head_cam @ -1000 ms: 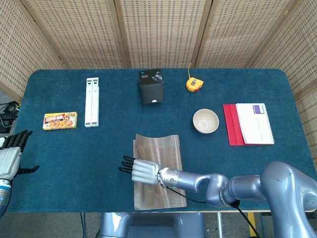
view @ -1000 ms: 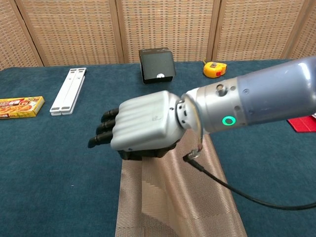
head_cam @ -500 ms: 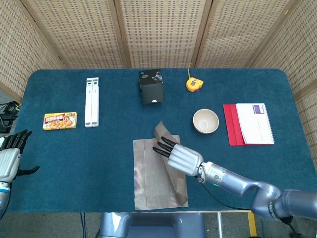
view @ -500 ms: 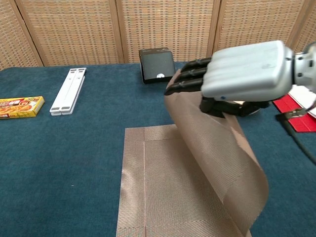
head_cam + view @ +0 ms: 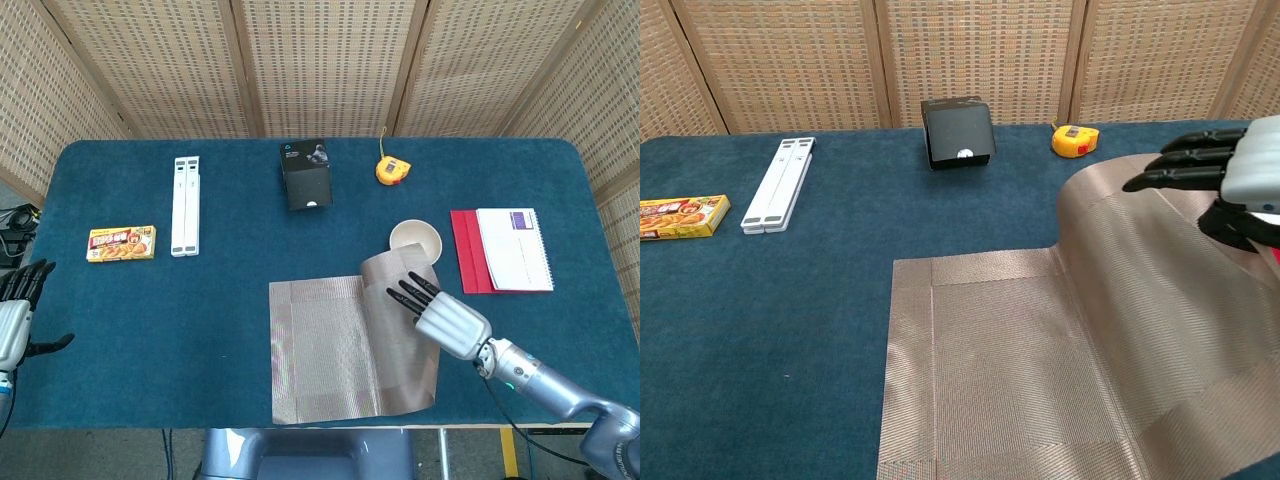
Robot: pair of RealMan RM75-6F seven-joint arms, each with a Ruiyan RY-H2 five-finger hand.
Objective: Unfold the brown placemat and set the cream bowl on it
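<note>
The brown placemat lies at the table's front middle, its left half flat. Its right flap is raised and curls over toward the cream bowl, which it partly covers. My right hand grips the flap's edge, fingers stretched along the top. In the chest view the placemat fills the foreground, and the right hand holds the lifted flap at the right edge with the thumb beneath; the bowl is hidden there. My left hand hangs open off the table's left edge, holding nothing.
A black box and a yellow tape measure stand at the back. A white folded stand and a yellow food box lie at the left. A red folder with a white notebook lies right of the bowl.
My right hand has swept from left to right across the placemat, carrying the top layer with it. The mat has opened out to about double width. The left hand barely moved.
</note>
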